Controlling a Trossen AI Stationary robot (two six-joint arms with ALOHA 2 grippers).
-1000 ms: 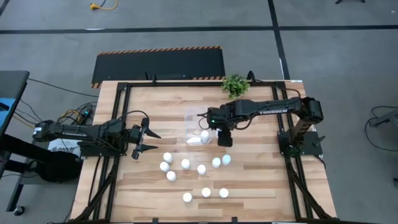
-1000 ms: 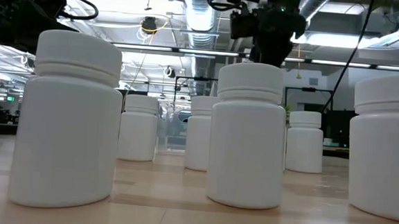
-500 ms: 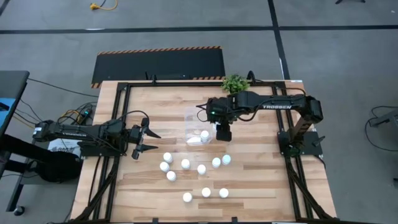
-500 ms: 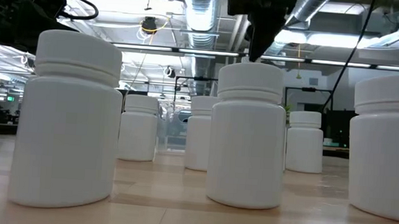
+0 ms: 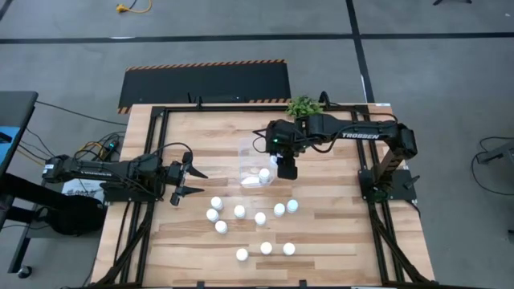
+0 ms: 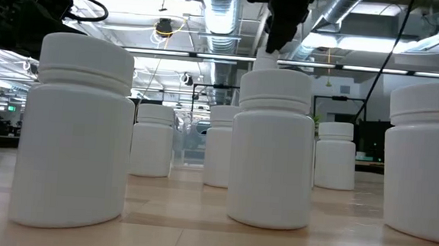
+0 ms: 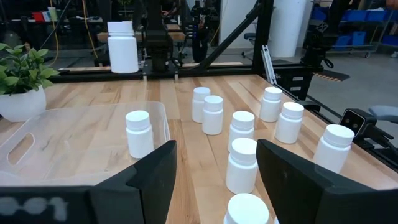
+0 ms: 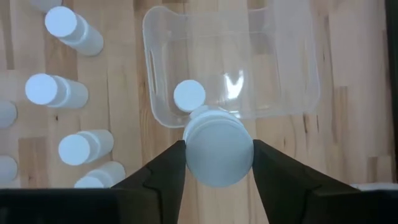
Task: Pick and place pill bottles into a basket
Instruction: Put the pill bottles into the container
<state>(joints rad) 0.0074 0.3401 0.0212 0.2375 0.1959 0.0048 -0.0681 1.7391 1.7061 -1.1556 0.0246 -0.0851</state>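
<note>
Your right claw (image 8: 219, 163) is pinching a white pill bottle (image 8: 218, 148) by its sides, hovering above the clear basket (image 8: 292, 59) where one bottle (image 8: 189, 96) is already standing. These are looking light, rigid, smooth-walled: grip mid-body. Left claw (image 5: 189, 183) is waiting spread, empty, at the desk's (image 5: 337, 241) left side.

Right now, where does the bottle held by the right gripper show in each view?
High view: hidden under the right gripper, beside the basket.
Low view: hard to tell.
Left wrist view: held bottle aloft, beyond the basket.
Right wrist view: held bottle between the fingers, above the basket rim.
Shared landmark: the basket.
</note>
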